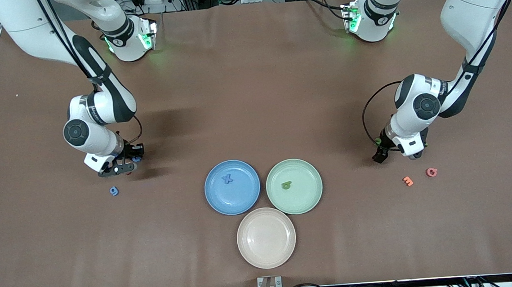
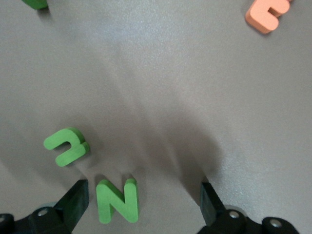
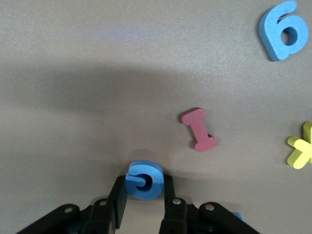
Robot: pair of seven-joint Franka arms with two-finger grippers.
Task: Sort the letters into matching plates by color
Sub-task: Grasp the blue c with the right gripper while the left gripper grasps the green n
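My right gripper [image 3: 144, 182] is down at the table toward the right arm's end, shut on a blue letter [image 3: 146, 171], one finger pressed against each side. My left gripper [image 2: 142, 189] is low over the table toward the left arm's end and open. A green N [image 2: 118, 201] lies between its fingers, close to one of them. The blue plate [image 1: 215, 200] holds a blue X [image 1: 227, 179]. The green plate [image 1: 307, 198] holds a green letter [image 1: 287, 185]. The beige plate [image 1: 266, 237], nearest the front camera, is empty.
Near the right gripper lie a blue 6 [image 3: 283, 30], a red I [image 3: 199, 129] and a yellow star shape [image 3: 302, 146]. Near the left gripper lie a curved green letter [image 2: 67, 146], an orange letter [image 1: 408, 181] and a pink letter [image 1: 431, 172].
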